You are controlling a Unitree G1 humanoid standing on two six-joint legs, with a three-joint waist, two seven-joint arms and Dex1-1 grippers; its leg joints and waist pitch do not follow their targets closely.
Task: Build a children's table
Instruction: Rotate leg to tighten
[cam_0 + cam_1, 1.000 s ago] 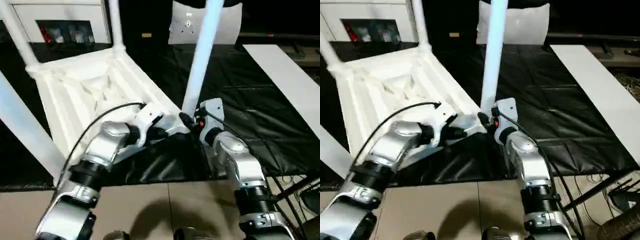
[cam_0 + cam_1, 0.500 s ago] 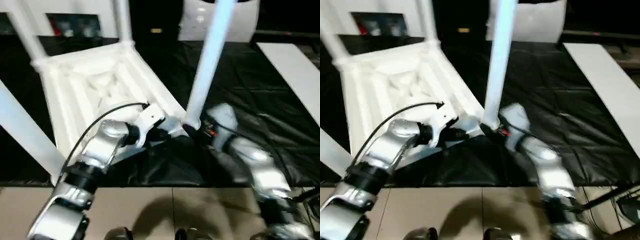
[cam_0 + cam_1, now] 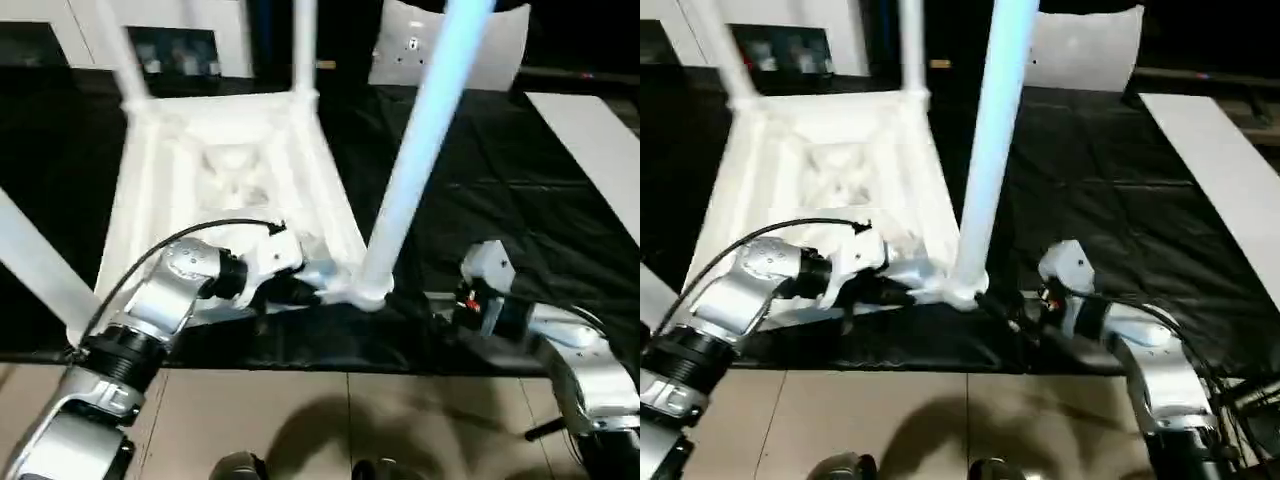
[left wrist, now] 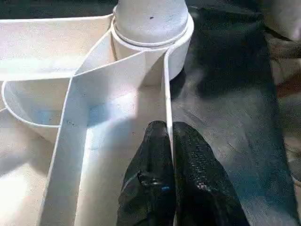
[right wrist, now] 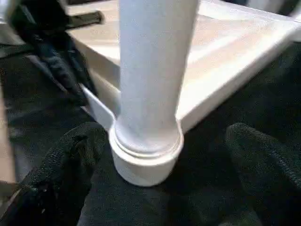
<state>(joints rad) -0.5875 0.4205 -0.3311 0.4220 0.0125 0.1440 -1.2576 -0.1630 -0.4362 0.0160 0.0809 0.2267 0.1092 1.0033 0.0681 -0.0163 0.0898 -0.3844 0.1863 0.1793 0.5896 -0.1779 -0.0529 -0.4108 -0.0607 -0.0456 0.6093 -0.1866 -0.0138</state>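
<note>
White table top (image 3: 225,170) lies upside down on the black sheet-covered workbench (image 3: 520,190), ribbed side up, legs standing in the corner sockets. Near-right leg (image 3: 415,170) rises toward 12 o'clock from its socket (image 5: 146,157). Left gripper (image 4: 170,155) – fingers pinched together on the thin rim wall of the top, just at 9 o'clock of that socket. Right gripper (image 5: 160,169) – spread wide, holding nothing, fingers either side of the socket, at 3 o'clock of the leg base.

smooth white plastic table (image 3: 230,170), wrinkled glossy black sheet (image 3: 500,190), textured rubbery black fingers (image 4: 197,160).
</note>
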